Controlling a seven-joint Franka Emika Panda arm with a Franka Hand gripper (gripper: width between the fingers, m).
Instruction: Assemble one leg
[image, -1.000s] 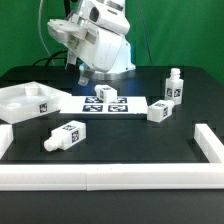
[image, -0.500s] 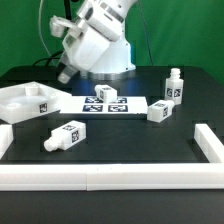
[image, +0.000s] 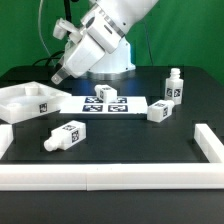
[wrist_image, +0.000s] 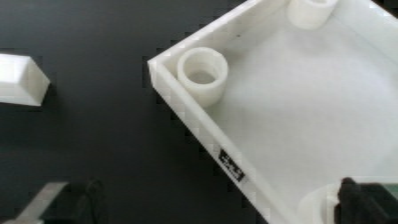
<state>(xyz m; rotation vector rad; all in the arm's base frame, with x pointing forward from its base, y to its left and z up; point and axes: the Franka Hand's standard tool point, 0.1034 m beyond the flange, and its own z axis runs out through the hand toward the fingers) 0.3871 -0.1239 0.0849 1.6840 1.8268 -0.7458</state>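
Your gripper (image: 58, 74) hangs above the far edge of the white panel (image: 20, 100), on the exterior view's left. From that camera the fingers are small and pale, and you cannot read their gap. The wrist view settles it: the gripper (wrist_image: 214, 205) has its fingertips (wrist_image: 63, 205) spread wide, one in each of two corners of the picture, both cut off and blurred. They hold nothing, and the panel (wrist_image: 302, 110) and the black table lie below them. One round socket (wrist_image: 208, 75) shows whole at the panel's corner. A second socket (wrist_image: 311, 10) is cut by the frame edge. A white block (wrist_image: 18, 80) is half out of that picture, and you cannot tell what it is.

None of the four legs is in the gripper. The nearest leg (image: 67, 134) lies on its side on the black table (image: 130, 145), near the front rail (image: 100, 178). The middle leg (image: 107, 95) is at the far edge of the marker board (image: 125, 108), lying on the board. The right-hand leg (image: 158, 111) lies just beside the board's end. The far leg (image: 173, 86) stands upright, peg up, behind the right-hand leg.
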